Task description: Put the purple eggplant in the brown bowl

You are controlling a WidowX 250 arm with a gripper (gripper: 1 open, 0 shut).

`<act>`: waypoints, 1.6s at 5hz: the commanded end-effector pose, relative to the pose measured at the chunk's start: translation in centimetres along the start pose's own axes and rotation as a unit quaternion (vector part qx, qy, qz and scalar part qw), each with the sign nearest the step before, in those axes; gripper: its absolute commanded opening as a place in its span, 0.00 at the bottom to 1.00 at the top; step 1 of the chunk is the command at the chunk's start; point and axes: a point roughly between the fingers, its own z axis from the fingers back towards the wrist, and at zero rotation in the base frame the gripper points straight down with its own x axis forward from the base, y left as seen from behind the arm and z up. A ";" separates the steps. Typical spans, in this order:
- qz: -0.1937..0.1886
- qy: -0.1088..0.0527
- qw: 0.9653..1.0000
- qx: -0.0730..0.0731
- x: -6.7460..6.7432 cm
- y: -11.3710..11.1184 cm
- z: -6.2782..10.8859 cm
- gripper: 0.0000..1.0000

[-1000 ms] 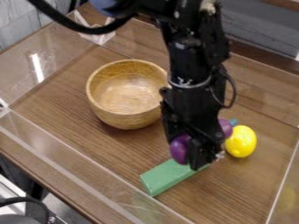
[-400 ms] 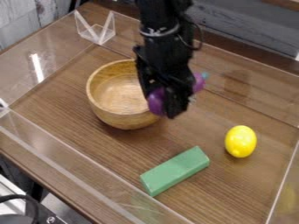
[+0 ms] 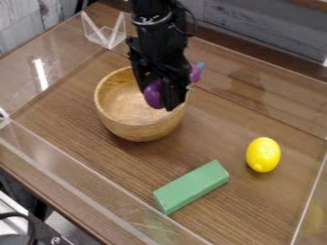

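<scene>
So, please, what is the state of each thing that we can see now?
Gripper: closed on the eggplant, over the bowl.
Purple eggplant: held, not yet released.
Brown bowl: upright, open at top.
Green block: lying flat.
Yellow lemon: resting on the table.

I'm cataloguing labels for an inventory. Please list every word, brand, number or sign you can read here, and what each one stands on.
None: no readable text anywhere.
Brown bowl: no lettering visible.
Green block: no lettering visible.
Yellow lemon: no lettering visible.
Robot arm: any small markings are too blurred to read.
</scene>
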 end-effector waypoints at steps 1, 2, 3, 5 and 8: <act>0.012 -0.025 1.000 0.014 1.0 1.4 1.1 0.00; 0.025 -0.021 0.999 0.016 1.1 2.4 0.8 0.00; 0.033 -0.016 0.999 0.017 1.0 3.1 0.4 0.00; 0.044 -0.009 0.999 0.018 0.9 3.5 -0.2 0.00; 0.056 0.001 0.998 0.020 0.6 3.9 -1.1 0.00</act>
